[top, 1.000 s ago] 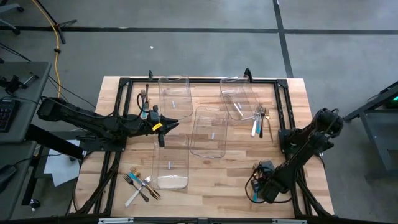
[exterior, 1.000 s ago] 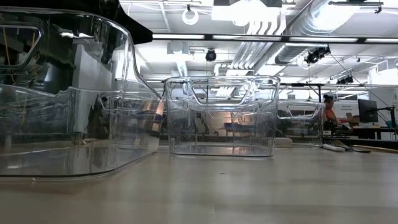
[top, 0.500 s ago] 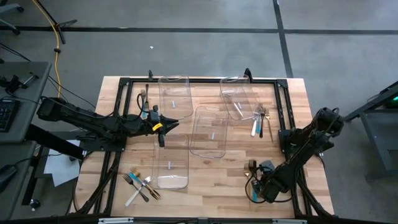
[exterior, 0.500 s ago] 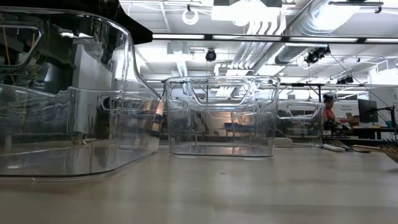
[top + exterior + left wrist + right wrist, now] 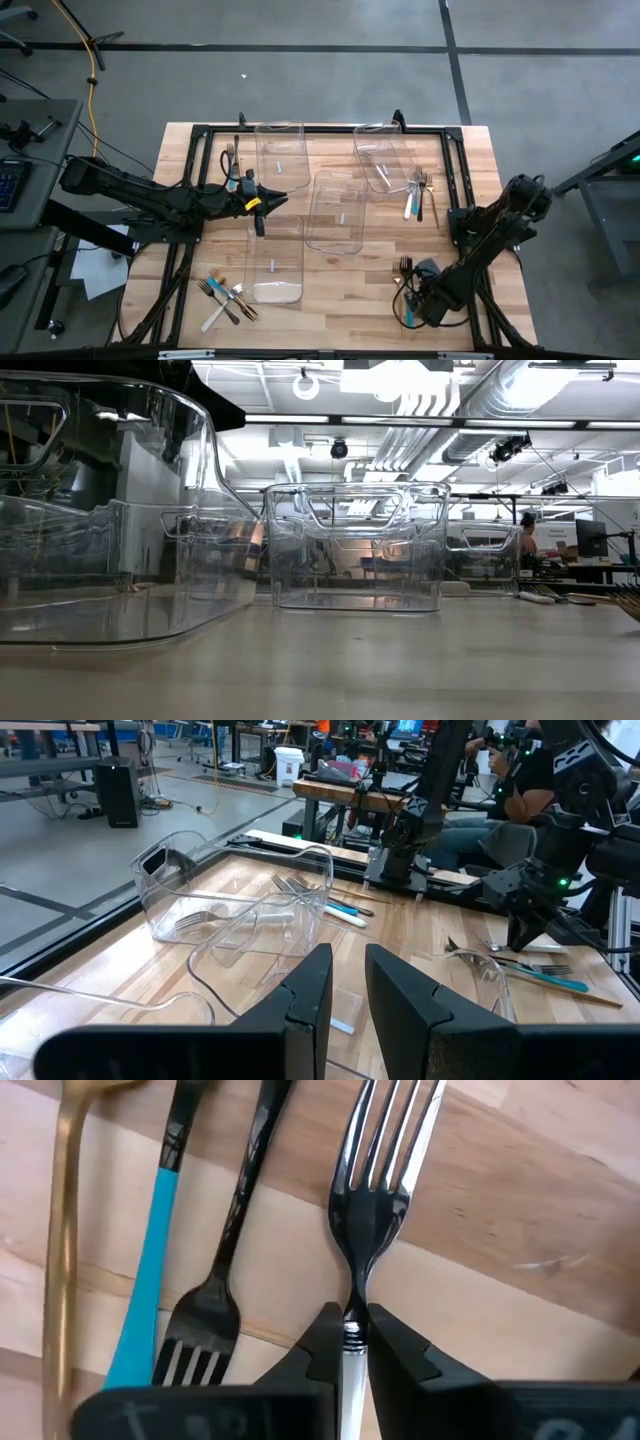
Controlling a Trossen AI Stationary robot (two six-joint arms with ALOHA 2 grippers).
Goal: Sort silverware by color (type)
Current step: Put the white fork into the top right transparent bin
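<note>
My right gripper point(image 5: 350, 1330) points down at the table's near right corner point(image 5: 412, 296), shut on a shiny silver fork point(image 5: 378, 1170). Beside that fork lie a black fork point(image 5: 215, 1315), a teal-handled utensil point(image 5: 150, 1270) and a gold handle point(image 5: 65, 1230), all flat on the wood. More silverware lies in small heaps at the near left point(image 5: 225, 296), the far right point(image 5: 420, 190) and the far left point(image 5: 232, 155). My left gripper point(image 5: 347, 990) waits level above the table's left middle point(image 5: 258, 212), its fingers a narrow gap apart with nothing between them. My right gripper pinches the silver fork's neck point(image 5: 352, 1302), just behind the tines, between its two fingertips. The fingers come from above, pointing down, and lie across the fork. The tines point(image 5: 390, 1120) point away from the gripper over the wood; whether the fork is lifted clear I cannot tell.
Several clear plastic bins stand on the table: two at the far side point(image 5: 280, 150) point(image 5: 385, 155), one in the middle point(image 5: 337, 210), one at the near side point(image 5: 275, 262). A black frame point(image 5: 320, 128) runs along the table's edges. Bare wood lies between the bins and the near right corner.
My right wrist has rolled a little in place at the near right corner. A fork's head now shows on the wood just beyond that gripper in the high view, and thin tines have come into the low view's right edge.
</note>
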